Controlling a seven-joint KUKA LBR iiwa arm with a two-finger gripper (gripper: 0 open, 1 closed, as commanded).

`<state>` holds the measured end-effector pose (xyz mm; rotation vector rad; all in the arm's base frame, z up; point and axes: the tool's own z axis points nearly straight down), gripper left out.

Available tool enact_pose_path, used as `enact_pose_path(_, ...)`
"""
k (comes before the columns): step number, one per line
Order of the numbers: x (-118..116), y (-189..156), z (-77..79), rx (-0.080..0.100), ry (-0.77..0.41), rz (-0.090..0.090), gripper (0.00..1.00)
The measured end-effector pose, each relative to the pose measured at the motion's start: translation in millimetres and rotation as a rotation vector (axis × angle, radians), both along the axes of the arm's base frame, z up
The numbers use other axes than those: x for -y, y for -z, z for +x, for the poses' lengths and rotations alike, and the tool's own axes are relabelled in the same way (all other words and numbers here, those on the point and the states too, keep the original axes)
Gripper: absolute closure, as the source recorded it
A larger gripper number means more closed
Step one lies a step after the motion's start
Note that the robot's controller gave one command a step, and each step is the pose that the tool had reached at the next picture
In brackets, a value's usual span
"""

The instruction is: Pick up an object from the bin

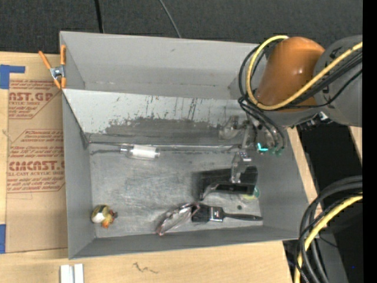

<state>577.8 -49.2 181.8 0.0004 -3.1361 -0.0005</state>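
My gripper hangs low at the right side of the bin, its tip right at the top of a black blocky thing that lies on the floor there. Whether it touches that thing I cannot tell. Just in front of it lies a black handled tool, and to that tool's left a crumpled shiny wrapper.
A white tube lies toward the back left of the floor. A small yellow and orange lump sits in the front left corner. The arm with its orange cover and yellow cables looms over the bin's right rear corner.
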Motion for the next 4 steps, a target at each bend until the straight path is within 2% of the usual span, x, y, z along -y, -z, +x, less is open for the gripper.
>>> enact_pose_path(1,-0.1,-4.0,1.8,0.007,-0.001,-0.001,0.00)
enact_pose_path(2,33.7,60.8,0.8,0.013,-0.026,-0.001,0.00)
enact_pose_path(3,43.2,70.2,-6.7,0.010,-0.010,0.000,0.00)
enact_pose_path(4,47.8,55.6,-12.5,0.010,0.081,0.000,0.00)
